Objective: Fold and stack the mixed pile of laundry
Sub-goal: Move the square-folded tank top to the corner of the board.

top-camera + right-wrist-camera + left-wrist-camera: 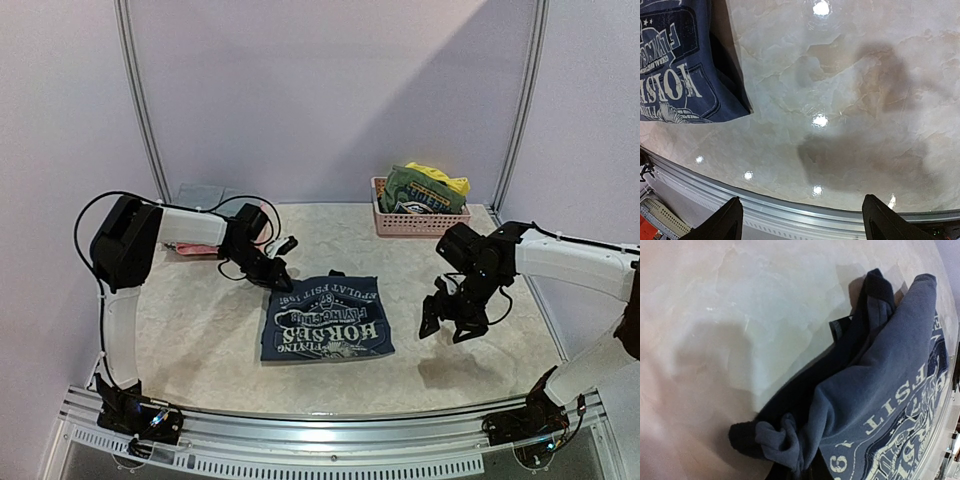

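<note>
A navy top (327, 318) is laid flat in the middle of the table (200, 340), folded square, white lettering up. Just right of it, the right gripper (447, 325) is held above the table, fingers spread. The top's far left corner is bunched, pinched by the closed left gripper (277, 276). Behind, a green tee (425, 192) and a yellow piece (445, 178) are heaped in a pink basket (420, 222).

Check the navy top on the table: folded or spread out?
Folded: the navy top lies as a compact rectangle, lettering up, layers doubled. The left pincer pinches one bunched corner.
</note>
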`<state>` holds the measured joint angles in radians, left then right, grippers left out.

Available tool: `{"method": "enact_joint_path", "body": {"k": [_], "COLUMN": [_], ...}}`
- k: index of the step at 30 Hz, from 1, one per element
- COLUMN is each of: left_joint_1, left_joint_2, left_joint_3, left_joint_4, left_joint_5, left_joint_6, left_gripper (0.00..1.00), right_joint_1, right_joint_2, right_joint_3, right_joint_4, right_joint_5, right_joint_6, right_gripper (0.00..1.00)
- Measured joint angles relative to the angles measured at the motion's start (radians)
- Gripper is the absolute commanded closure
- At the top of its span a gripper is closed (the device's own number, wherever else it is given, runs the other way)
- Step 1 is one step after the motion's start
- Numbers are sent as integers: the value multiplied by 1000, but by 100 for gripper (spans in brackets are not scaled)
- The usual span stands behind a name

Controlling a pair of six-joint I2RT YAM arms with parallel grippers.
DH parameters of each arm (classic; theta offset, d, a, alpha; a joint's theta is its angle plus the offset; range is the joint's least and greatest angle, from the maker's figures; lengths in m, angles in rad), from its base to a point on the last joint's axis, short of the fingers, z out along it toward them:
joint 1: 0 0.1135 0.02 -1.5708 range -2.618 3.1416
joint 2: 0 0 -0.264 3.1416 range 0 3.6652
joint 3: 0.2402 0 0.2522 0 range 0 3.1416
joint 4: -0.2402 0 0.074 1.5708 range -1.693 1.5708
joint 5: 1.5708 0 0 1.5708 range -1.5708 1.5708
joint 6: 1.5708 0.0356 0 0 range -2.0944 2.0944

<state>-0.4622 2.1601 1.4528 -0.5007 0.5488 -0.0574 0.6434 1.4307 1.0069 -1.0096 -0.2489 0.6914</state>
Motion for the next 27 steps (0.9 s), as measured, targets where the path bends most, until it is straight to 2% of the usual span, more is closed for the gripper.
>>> {"method": "enact_joint_path", "body": {"k": [13,21,27], "left_joint_1": [0,0,0], "left_joint_2": [-58,-147,-158], "left_joint_3": [40,58,104], "left_joint_4": [-76,-100,-145], "left_joint_5": [-65,-121,-153], "left_joint_6": [-2,40,92], "left_gripper": [100,100,100], "right_joint_1": [0,0,0], "right_joint_2": [26,41,48], "right_joint_3": [0,0,3], "right_joint_4": [25,39,46], "right_joint_5": [-16,-19,-19], "right_joint_6": [-4,-19,-24], "right_gripper": [16,16,16]}}
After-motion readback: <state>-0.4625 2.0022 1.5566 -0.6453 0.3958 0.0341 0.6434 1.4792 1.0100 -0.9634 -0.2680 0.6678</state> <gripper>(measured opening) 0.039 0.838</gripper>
